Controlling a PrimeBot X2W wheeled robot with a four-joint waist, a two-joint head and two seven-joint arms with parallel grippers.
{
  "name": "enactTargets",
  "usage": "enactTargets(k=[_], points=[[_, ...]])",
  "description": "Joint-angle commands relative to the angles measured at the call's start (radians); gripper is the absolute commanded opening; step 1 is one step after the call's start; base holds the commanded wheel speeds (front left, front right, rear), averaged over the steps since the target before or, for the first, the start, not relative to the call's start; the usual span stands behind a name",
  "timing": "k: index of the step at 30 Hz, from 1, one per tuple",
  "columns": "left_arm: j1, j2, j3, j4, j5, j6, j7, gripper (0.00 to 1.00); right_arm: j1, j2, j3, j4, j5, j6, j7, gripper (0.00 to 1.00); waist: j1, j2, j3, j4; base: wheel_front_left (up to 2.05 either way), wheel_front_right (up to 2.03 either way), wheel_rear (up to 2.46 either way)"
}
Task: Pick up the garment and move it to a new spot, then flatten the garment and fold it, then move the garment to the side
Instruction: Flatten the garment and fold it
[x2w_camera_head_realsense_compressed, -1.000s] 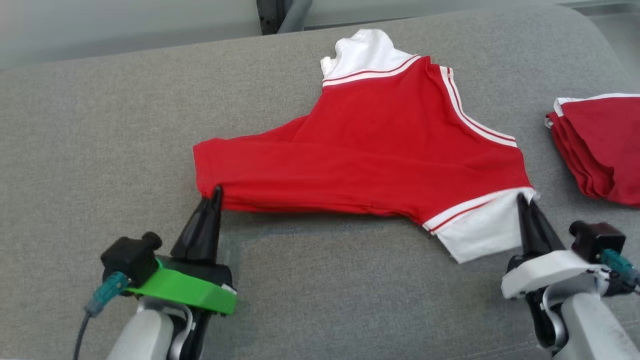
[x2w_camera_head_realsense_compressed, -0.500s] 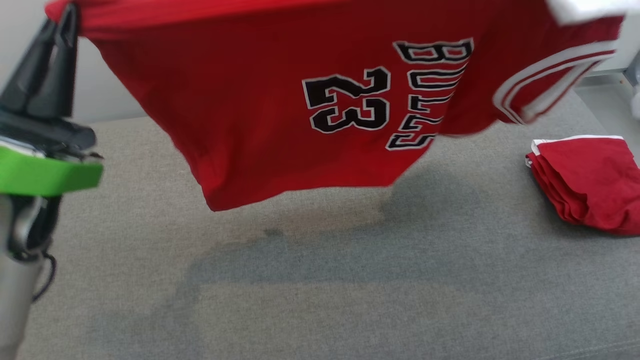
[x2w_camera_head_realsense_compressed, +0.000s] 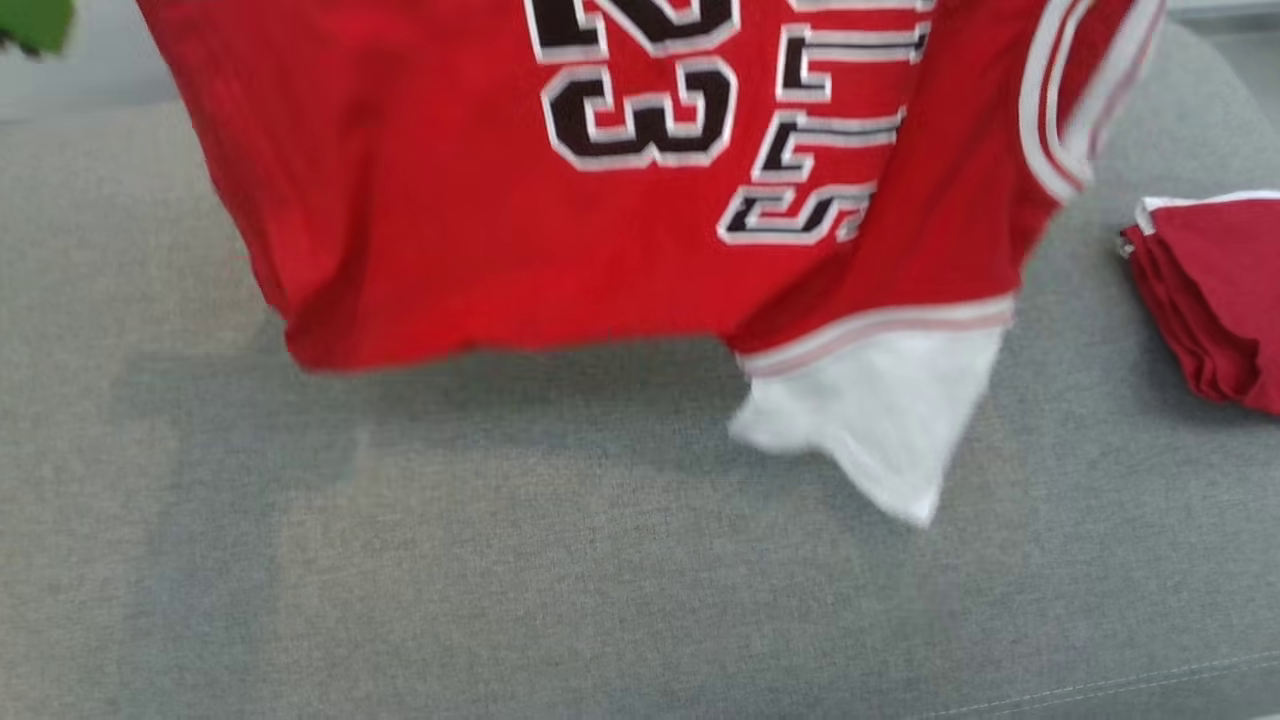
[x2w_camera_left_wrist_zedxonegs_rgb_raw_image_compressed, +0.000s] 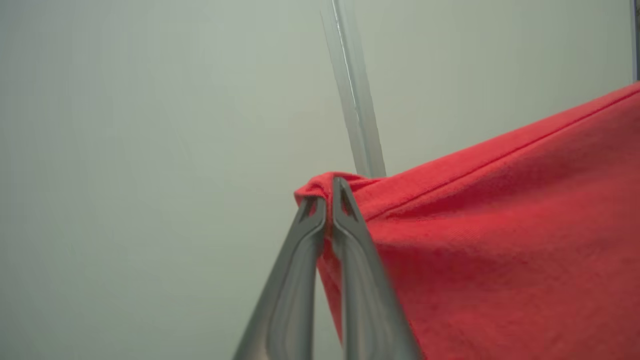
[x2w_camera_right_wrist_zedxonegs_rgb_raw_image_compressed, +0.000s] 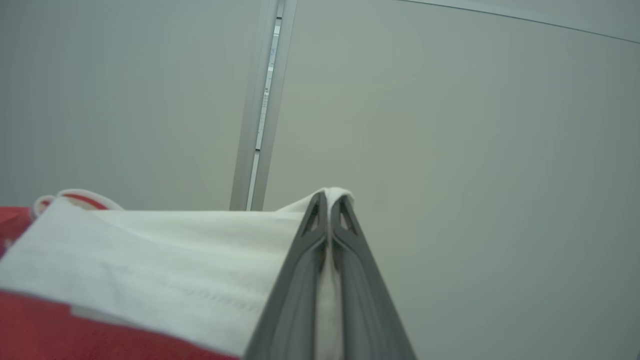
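Observation:
The garment, a red jersey with black and white lettering and white sleeves, hangs in the air above the grey surface in the head view. One white sleeve dangles lowest. My left gripper is shut on a red corner of the garment in the left wrist view. In the right wrist view my right gripper is shut on the white sleeve edge. A green part of the left wrist peeks in at the head view's top left corner.
A folded stack of red garments lies at the right edge of the grey surface. A pale wall with a vertical metal strip stands behind both raised grippers.
Both grippers have lifted the garment off the surface, where it lay flat a second ago. It has risen further and swung, and its lettered side now faces the head camera.

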Motion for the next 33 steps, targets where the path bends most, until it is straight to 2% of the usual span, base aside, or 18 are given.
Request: enactTargets(k=[1,6,9,14,15,19,24,29,33], points=[[-0.075,-0.002,-0.008,0.034,0.024,0.003,-0.036,0.00,-0.080,0.008,-0.031,0.040,-0.016,-0.003,-0.034,0.00,0.0000,0.0000,0.285,0.041,0.00,0.00,0.00],[-0.236,-0.022,-0.038,0.181,0.060,0.003,-0.168,0.00,-0.260,0.016,-0.037,0.191,-0.116,-0.002,-0.141,0.00,0.0000,0.0000,0.307,0.058,0.00,0.00,0.00],[-0.224,-0.039,-0.054,0.249,0.032,0.003,-0.206,0.00,-0.254,0.026,-0.036,0.259,-0.104,-0.002,-0.192,0.00,0.0000,0.0000,0.285,0.056,0.00,0.00,0.00],[-0.023,-0.087,-0.080,0.314,-0.043,0.003,-0.229,0.00,-0.038,0.030,0.035,0.339,-0.029,-0.002,-0.247,0.00,0.0000,0.0000,0.219,0.043,0.00,0.00,0.00],[-0.023,-0.087,-0.080,0.314,-0.043,0.003,-0.229,0.00,-0.038,0.030,0.035,0.339,-0.029,-0.002,-0.247,0.00,0.0000,0.0000,0.219,0.043,0.00,0.00,0.00],[0.253,-0.158,-0.021,0.299,-0.070,0.003,-0.227,0.00,0.213,0.037,0.102,0.362,0.065,-0.002,-0.282,0.00,0.0000,0.0000,0.152,0.034,0.00,0.00,0.00],[0.546,-0.237,0.077,0.285,-0.043,0.003,-0.227,0.00,0.486,0.038,0.163,0.340,0.178,-0.002,-0.310,0.00,0.0000,0.0000,0.051,0.012,0.00,0.00,0.00],[0.813,-0.310,0.196,0.210,0.006,0.003,-0.228,0.00,0.734,0.027,0.188,0.317,0.264,-0.002,-0.322,0.00,0.0000,0.0000,-0.079,0.002,0.00,0.00,0.00],[1.006,-0.339,0.221,0.152,0.077,0.003,-0.227,0.00,0.916,0.020,0.221,0.291,0.281,-0.002,-0.326,0.00,0.0000,0.0000,-0.178,-0.008,0.00,0.00,0.00]])
